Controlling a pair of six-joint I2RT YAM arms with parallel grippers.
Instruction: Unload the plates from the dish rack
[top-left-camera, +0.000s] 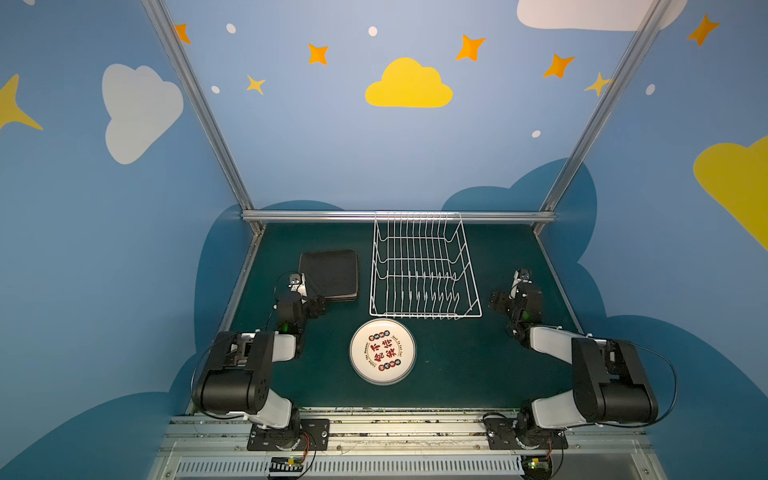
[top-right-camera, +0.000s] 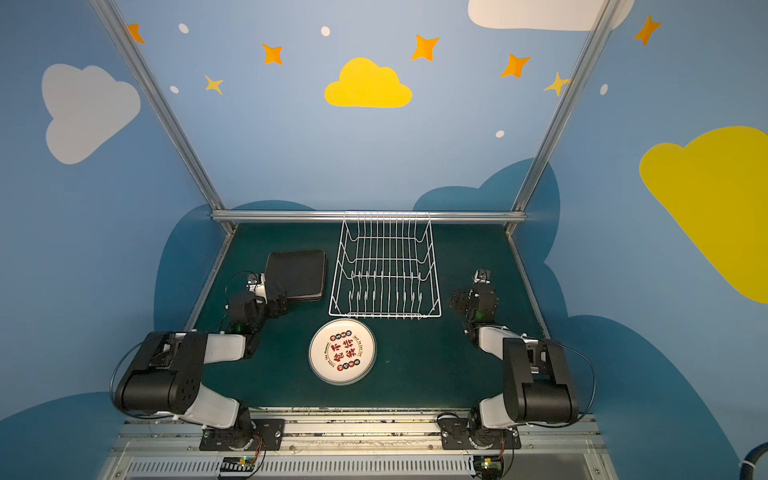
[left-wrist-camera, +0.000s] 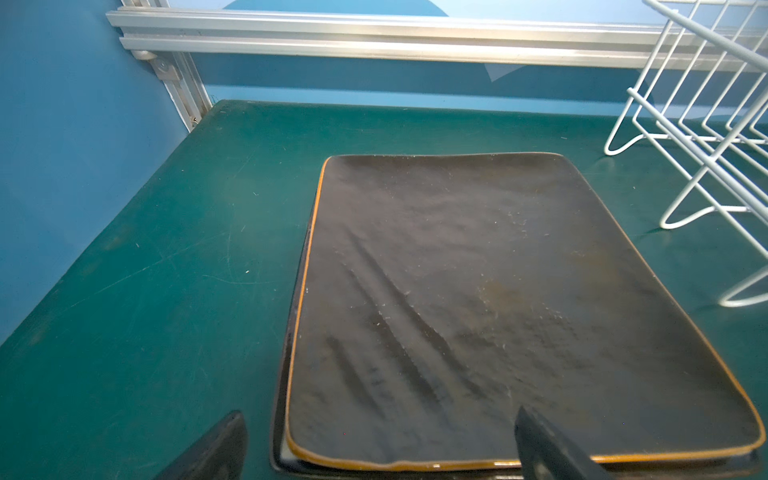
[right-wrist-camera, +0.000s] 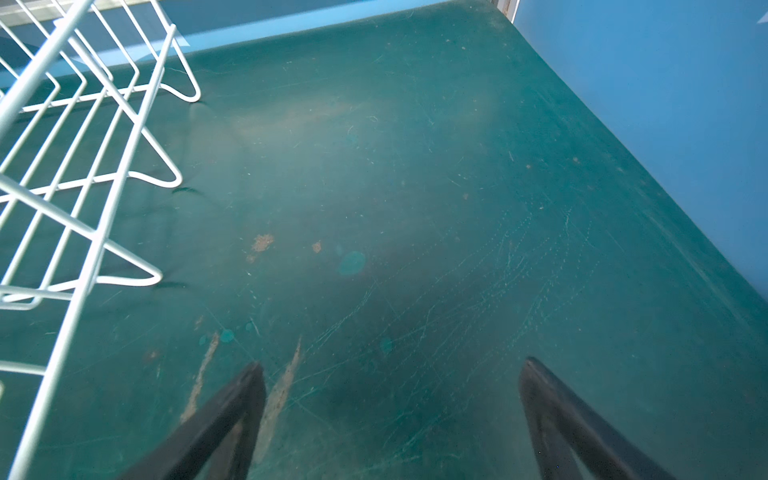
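The white wire dish rack (top-left-camera: 424, 266) (top-right-camera: 384, 270) stands at the back centre with no plates in it. A stack of rounded-square plates (top-left-camera: 330, 272) (top-right-camera: 297, 272) (left-wrist-camera: 478, 311) lies black faces up on the mat, left of the rack. In front of the rack lies a stack of round white plates (top-left-camera: 382, 351) (top-right-camera: 343, 351) with a red-black character print on top. My left gripper (top-left-camera: 320, 302) (left-wrist-camera: 379, 415) is open at the square stack's near corner, holding nothing. My right gripper (top-left-camera: 496, 301) (right-wrist-camera: 392, 363) hangs open over bare mat, right of the rack (right-wrist-camera: 96, 245).
The green mat (top-left-camera: 457, 365) is bounded by blue walls left and right and by an aluminium rail (top-left-camera: 316, 216) along the back. Both arm bases sit on a metal rail at the front edge.
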